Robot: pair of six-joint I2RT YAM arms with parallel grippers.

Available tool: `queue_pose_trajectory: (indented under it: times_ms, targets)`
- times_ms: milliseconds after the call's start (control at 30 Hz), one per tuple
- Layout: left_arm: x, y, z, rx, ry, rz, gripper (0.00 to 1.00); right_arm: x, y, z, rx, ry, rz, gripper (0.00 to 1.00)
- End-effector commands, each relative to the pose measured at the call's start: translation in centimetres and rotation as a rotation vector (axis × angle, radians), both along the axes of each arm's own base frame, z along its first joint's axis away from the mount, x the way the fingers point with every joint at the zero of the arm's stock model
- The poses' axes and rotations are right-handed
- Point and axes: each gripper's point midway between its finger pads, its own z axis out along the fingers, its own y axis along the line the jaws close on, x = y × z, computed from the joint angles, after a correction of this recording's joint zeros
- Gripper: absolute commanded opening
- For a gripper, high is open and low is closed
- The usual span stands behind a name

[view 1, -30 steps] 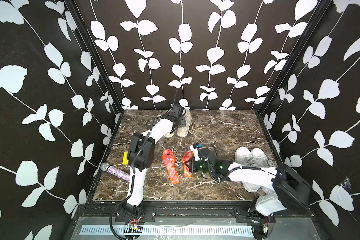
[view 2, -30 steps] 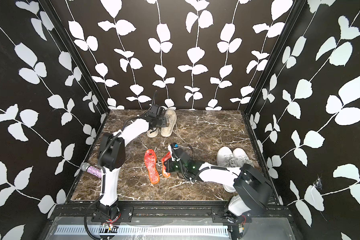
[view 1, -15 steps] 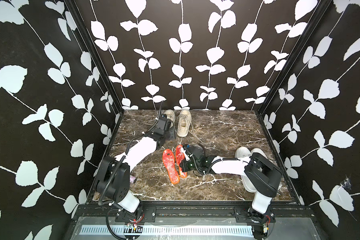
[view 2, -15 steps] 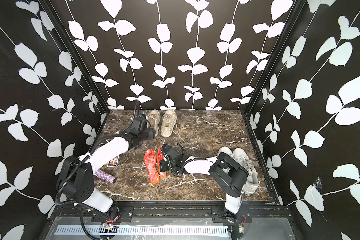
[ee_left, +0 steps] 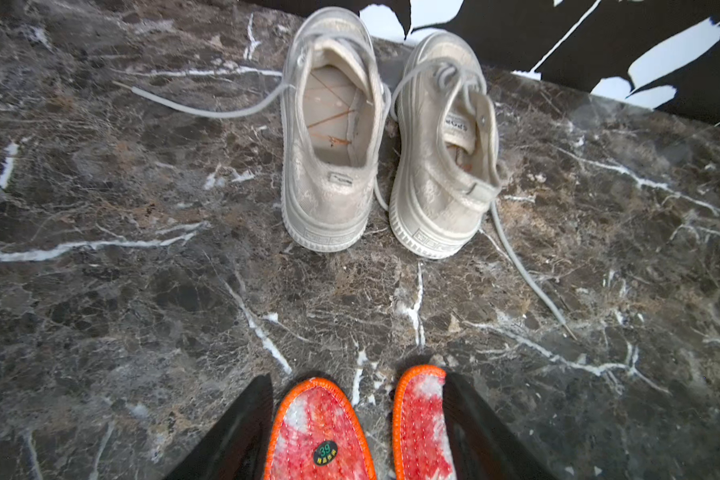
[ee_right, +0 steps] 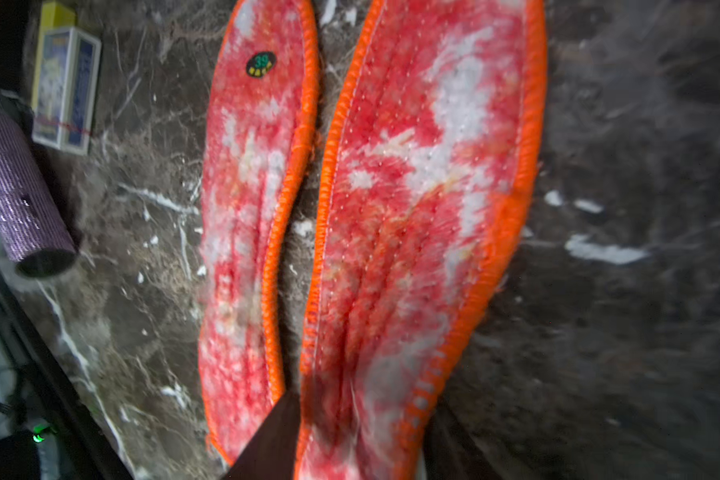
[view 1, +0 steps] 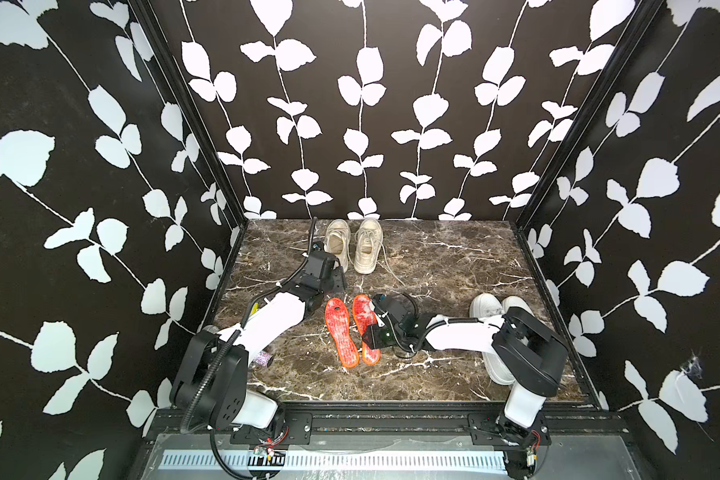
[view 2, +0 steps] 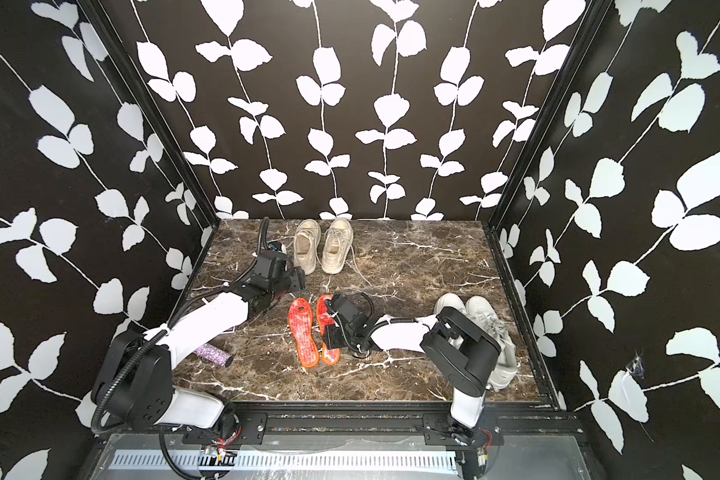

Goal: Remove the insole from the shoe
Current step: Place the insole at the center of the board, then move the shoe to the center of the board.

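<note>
**Two red insoles lie out on the table, and both grippers are apart**

A dark marble table point(view 1: 433, 257) sits inside a booth with black walls patterned in white leaves. A pair of beige shoes point(view 1: 354, 247) stands at the back of it, heels toward the robot, with the laces loose. The left wrist view shows bare stitched lining inside the left shoe of the pair. The tongue hides most of the inside of the other shoe.

Two red insoles point(view 1: 341, 332) with orange edging lie flat on the table just in front of the beige shoes. They are side by side, almost touching each other, and clear of the shoes. One has a small dark sticker reading 39.

The left gripper point(ee_left: 356, 376) hovers between the beige shoes and the insoles. Its jaws are spread and hold nothing, and its fingers frame the insole ends nearest the shoes.

The right gripper point(ee_right: 362, 403) is low over the right-hand insole point(ee_right: 412, 208), at the end farther from the shoes. Its jaws stand apart, one on either side of that insole, in a blurred view.

White sneakers point(view 1: 489, 307) stand in front of and to the right of the beige shoes, partly behind the right arm. A purple cylinder point(view 2: 213, 354) and a small box point(ee_right: 65, 87) lie in front of the beige shoes, to their left.
</note>
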Motion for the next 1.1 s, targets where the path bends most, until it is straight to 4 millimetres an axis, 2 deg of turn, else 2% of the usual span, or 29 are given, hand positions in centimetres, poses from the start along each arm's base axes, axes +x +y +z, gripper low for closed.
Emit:
queue_pose_trajectory:
  times_ms: [0, 67, 133, 400, 533, 667, 733, 833, 967, 1067]
  targets:
    - [-0.5, 0.8, 0.4, -0.017, -0.017, 0.039, 0.69, 0.1, -0.8, 1.7, -0.010, -0.040, -0.028, 0.56]
    - [-0.8, 0.9, 0.5, -0.018, -0.014, 0.035, 0.69, 0.1, -1.9, 2.2, -0.049, -0.054, -0.038, 0.62]
    - [-1.2, 1.2, 0.5, -0.013, -0.008, 0.041, 0.69, 0.0, -3.9, 2.6, -0.124, -0.069, -0.062, 0.67]
    - [-4.0, 3.8, 0.0, -0.009, -0.058, 0.105, 0.75, -2.0, -14.8, 7.3, -0.411, -0.149, -0.206, 0.77]
    - [-4.7, 5.1, -0.9, 0.001, -0.059, 0.159, 0.75, -2.3, -20.8, 10.5, -0.586, -0.207, -0.319, 0.78]
    - [-4.9, 5.3, -1.2, 0.003, -0.068, 0.164, 0.76, -3.0, -26.6, 12.6, -0.678, -0.190, -0.490, 0.76]
    - [-4.9, 5.4, -1.4, 0.011, -0.066, 0.164, 0.77, -4.0, -30.0, 12.7, -0.702, -0.127, -0.619, 0.74]
    - [-4.8, 5.2, -1.5, 0.016, -0.065, 0.156, 0.78, -5.1, -33.1, 12.2, -0.674, -0.093, -0.757, 0.68]
    - [-4.7, 5.0, -1.7, 0.011, -0.064, 0.143, 0.79, -5.8, -34.8, 11.0, -0.600, -0.056, -0.857, 0.62]
    - [-4.7, 4.8, -2.0, 0.006, -0.058, 0.136, 0.79, -5.7, -35.1, 10.0, -0.593, -0.018, -0.873, 0.60]
